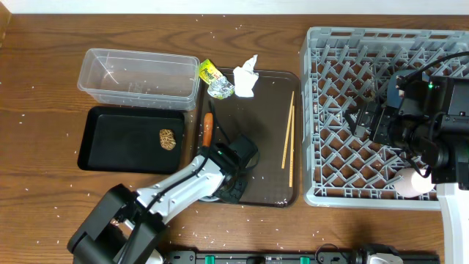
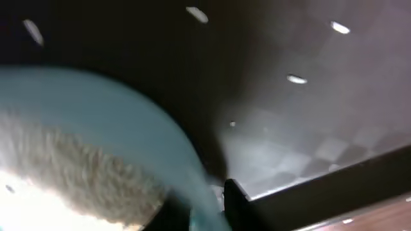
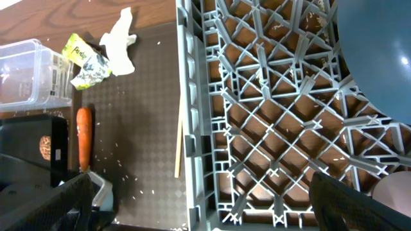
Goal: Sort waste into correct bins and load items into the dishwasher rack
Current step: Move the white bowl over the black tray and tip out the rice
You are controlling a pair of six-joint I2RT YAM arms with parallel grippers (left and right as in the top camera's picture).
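Your left gripper (image 2: pixel 202 208) is pinching the wall of the small light blue cup (image 2: pixel 115 122) on the dark brown flat tray (image 1: pixel 267 161); farther off, your right gripper (image 3: pixel 215 202) is hanging wide open above the light grey lattice rack (image 1: pixel 344 158).

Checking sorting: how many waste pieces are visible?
4: brown food lump in shallow black bin; orange carrot, crumpled yellow-green wrapper, white tissue on dark brown tray; left arm may hide more.

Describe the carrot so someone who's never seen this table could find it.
Left of the big grey dishwasher rack lies a dark brown serving tray. Along its left edge, below the crumpled wrapper and tissue, lies the carrot: the only orange thing there, unlike the pale chopsticks opposite.
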